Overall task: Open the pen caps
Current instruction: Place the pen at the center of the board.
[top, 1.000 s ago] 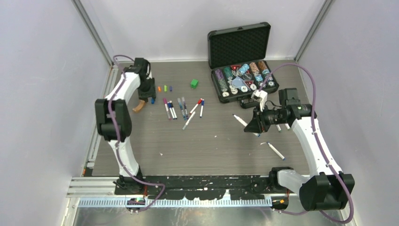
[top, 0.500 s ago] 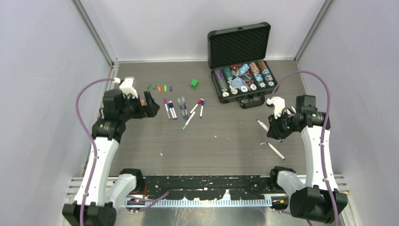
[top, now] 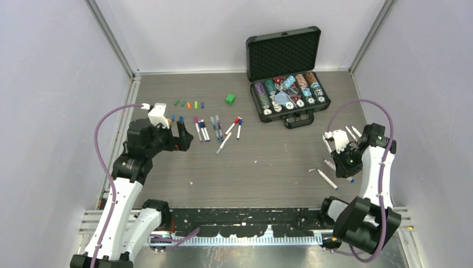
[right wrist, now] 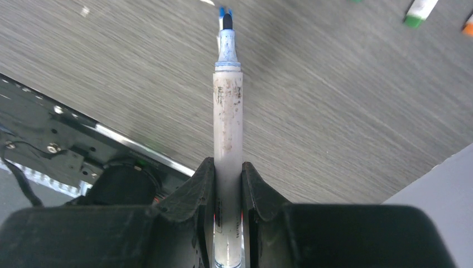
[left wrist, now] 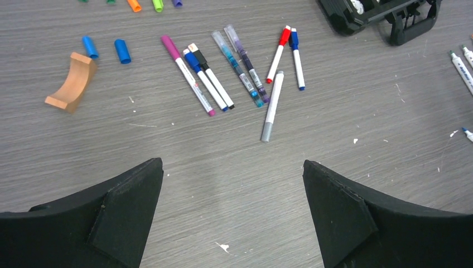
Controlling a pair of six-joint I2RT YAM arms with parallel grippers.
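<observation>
Pale lilac-grey walls (top: pixel 50 84) are closing in the cell on three sides, with metal posts (top: pixel 111 39) running up the back corners.

The counter (top: pixel 262 178) is showing grey woodgrain. I am seeing white specks and scuffs scattered over it. A black-stained rail (top: pixel 245 215) is running along its near edge by the arm bases.

An open black case (top: pixel 283 53) is sitting at the far right, its lid standing up and poker chips (top: pixel 287 89) filling its tray.

The left end effector (left wrist: pixel 231 164) is hanging over the left half of the counter. Its fingers are spread wide and carrying nothing.

The right end effector (right wrist: pixel 227 164) is pinching the white barrel of a blue-tipped pen (right wrist: pixel 228 111). It is doing so above the near right part of the counter. The bare tip is pointing away from the fingers.

The pens (left wrist: pixel 234 67) are mostly lying loosely side by side left of centre, beyond the left fingers. Most of these are wearing coloured caps. A few more pens (top: pixel 328 180) are lying by the right arm.

A tan wooden arch (left wrist: pixel 72 81) is lying on its side at the far left. A small green cube (top: pixel 230 99) is sitting just a little apart from the case, on its left.

The pen caps (top: pixel 189 104) are lying loose in a short row beyond the pens: green, orange and purple. Two blue caps (left wrist: pixel 121 50) are lying just beside the arch.
</observation>
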